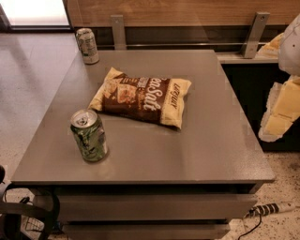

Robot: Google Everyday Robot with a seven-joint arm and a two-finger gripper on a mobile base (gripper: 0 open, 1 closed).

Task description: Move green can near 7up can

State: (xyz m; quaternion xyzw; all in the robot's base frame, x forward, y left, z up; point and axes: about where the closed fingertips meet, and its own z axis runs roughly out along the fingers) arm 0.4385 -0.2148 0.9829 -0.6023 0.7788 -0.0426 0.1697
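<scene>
Quick report from my end: the green can (pixel 89 136) is standing upright near the front-left corner of the table (pixel 211 140), silver top up with the tab showing; the 7up can (pixel 87 45) is upright too, way back at the far-left corner, so the two are well apart along the left side; between them, a bit toward the middle, a chip bag (pixel 140 96) lies flat, brown panel with yellow ends, its near-left corner close to the green can but not touching it as far as I can see; the gripper (pixel 280 115) is off at the right edge of my view, out past the table's right side, well apart from both cans; whether it's open or closed I can't tell from this angle.

Under the table top I see two drawer fronts (pixel 150 206); a white power strip (pixel 269 209) lies on the speckled floor (pixel 23 93) by the front-right corner; two metal brackets (pixel 118 30) stand against the wood panel (pixel 178 11) behind the table.
</scene>
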